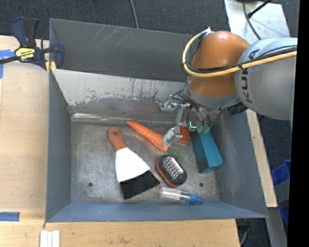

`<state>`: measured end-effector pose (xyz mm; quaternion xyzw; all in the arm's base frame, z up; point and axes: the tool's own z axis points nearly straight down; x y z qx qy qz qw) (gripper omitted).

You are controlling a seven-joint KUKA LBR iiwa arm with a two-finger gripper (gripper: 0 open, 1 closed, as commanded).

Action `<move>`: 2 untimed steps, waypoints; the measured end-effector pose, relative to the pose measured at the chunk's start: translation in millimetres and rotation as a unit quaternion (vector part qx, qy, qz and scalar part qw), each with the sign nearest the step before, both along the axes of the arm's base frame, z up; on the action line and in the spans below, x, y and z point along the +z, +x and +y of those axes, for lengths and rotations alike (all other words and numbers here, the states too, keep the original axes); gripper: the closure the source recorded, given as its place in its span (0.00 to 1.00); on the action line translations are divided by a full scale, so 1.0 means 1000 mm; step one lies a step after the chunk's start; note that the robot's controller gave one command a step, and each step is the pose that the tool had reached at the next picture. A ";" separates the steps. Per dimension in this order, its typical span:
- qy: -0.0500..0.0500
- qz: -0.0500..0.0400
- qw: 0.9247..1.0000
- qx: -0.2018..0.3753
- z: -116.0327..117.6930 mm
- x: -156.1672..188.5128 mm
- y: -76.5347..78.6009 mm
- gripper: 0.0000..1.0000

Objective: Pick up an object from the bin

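Though whether it is released or clenched cannot be told, the gripper (180, 128) hangs low over the back right of the bin (60, 141), at the thick end of an orange carrot (143, 133). Above it the orange-covered wrist (214, 61) points down, and the grey arm (270, 75) bends off rightward. A blue block (209, 151) lies just right of the gripper, and a black oval thing (171, 170) lies in front.

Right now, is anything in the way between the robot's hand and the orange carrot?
Nothing that I can see. The hand is right over the thick end of the carrot. The blue block lies to its right and the brush nearer the front, neither in between.
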<state>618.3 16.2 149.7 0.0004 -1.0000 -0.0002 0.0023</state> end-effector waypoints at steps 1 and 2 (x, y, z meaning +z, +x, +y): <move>0.000 -0.004 1.000 0.000 0.000 0.005 0.002 0.00; -0.001 -0.006 0.994 -0.109 0.037 -0.068 -0.018 1.00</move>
